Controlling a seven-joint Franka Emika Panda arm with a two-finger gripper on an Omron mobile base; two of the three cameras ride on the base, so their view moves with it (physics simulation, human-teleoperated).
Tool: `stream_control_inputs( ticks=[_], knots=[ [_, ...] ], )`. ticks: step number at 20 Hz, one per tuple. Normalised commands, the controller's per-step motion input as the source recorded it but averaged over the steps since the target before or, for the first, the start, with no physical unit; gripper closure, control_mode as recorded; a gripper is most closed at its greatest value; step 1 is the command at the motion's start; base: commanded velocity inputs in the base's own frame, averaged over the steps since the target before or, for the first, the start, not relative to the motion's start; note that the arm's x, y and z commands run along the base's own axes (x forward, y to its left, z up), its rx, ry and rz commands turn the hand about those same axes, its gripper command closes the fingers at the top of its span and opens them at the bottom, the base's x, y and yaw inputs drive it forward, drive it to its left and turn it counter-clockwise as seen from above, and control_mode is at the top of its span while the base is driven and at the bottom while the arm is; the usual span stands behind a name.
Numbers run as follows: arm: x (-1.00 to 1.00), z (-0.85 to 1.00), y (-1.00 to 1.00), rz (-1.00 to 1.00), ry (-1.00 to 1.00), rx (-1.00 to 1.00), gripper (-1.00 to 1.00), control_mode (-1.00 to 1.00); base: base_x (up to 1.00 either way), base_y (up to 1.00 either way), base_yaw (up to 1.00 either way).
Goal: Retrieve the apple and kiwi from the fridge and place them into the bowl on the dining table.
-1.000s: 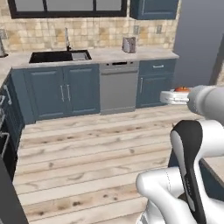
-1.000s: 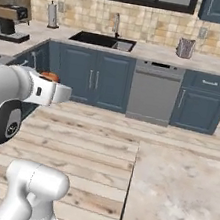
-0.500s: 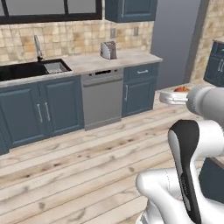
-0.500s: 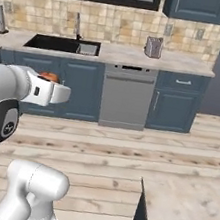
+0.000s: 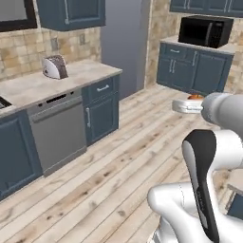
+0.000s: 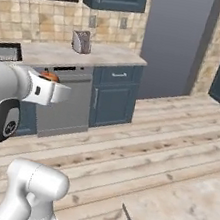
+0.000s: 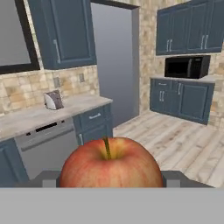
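Note:
My gripper (image 7: 111, 177) is shut on the apple (image 7: 111, 164), a reddish fruit with a short stem that sits between the two dark fingertips (image 7: 43, 177). From the base cameras the apple (image 5: 195, 97) (image 6: 49, 76) peeks out above the white hand, held at about counter height over the wooden floor. A corner of the dining table (image 6: 180, 215) with its beige marbled top lies at the lower right. The tall plain grey area past the counter's end looks like a recess in the wall (image 6: 174, 41), with no handles in sight. Kiwi and bowl are out of view.
A counter (image 5: 42, 85) with a toaster (image 5: 53, 66) and a dishwasher (image 5: 57, 128) runs along the left wall. A black microwave (image 5: 205, 30) sits on blue cabinets at the back right. Open wooden floor (image 6: 168, 137) lies between.
The base has turned, so the whole scene has slid left: the sink is almost gone from view and the grey recess and microwave corner have come in. The apple stays in my gripper.

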Motion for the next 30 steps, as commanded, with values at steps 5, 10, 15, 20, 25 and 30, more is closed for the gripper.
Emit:
stream_control_inputs(
  ticks=[5, 10, 15, 20, 25, 30],
  knots=[
    [0.0, 0.0, 0.0, 0.0, 0.0, 0.0, 1.0, 1.0, 0.58, 0.0, -0.82],
    [0.0, 0.0, 0.0, 0.0, 0.0, 0.0, 1.0, 1.0, 0.08, -0.14, -0.8],
    [0.0, 0.0, 0.0, 0.0, 0.0, 0.0, 1.0, 1.0, 0.0, -0.21, -0.76],
    [0.0, 0.0, 0.0, 0.0, 0.0, 0.0, 1.0, 1.0, 0.04, 0.07, -0.72],
    [0.0, 0.0, 0.0, 0.0, 0.0, 0.0, 1.0, 1.0, 0.35, 0.33, -0.65],
    [0.0, 0.0, 0.0, 0.0, 0.0, 0.0, 1.0, 1.0, 0.53, 0.52, -0.64]
  ],
)
